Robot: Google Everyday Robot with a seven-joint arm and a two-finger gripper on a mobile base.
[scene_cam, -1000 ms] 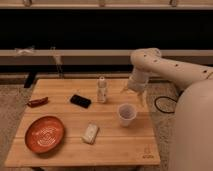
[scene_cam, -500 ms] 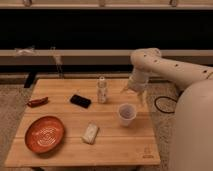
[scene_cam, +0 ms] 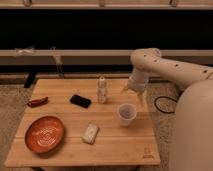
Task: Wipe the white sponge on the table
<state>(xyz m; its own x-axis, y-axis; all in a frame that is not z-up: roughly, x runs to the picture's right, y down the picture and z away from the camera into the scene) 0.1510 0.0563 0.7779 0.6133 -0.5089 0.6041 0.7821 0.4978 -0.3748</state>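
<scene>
- The gripper is seen hanging above the far right part of the table, just behind the translucent cup and a little to its right. Its jaws are spread and nothing is held between them.
- The white sponge is found lying flat on the wood, left of the cup and nearer to the front edge. It is well apart from the gripper and is not touched.
- The task is judged to be at its start: the sponge is not yet grasped and no wiping stroke can be made before that. The reach past the cup, the grasp and the wiping itself are all left to do.
- Farther left of the cup, an orange plate, a dark flat object and a small red object are placed. A small clear bottle stands behind the cup, to its left.
- A small dark logo is printed near the front corner, in front of the cup and to its right. It cannot be read. No writing can be made out on the bottle either.
</scene>
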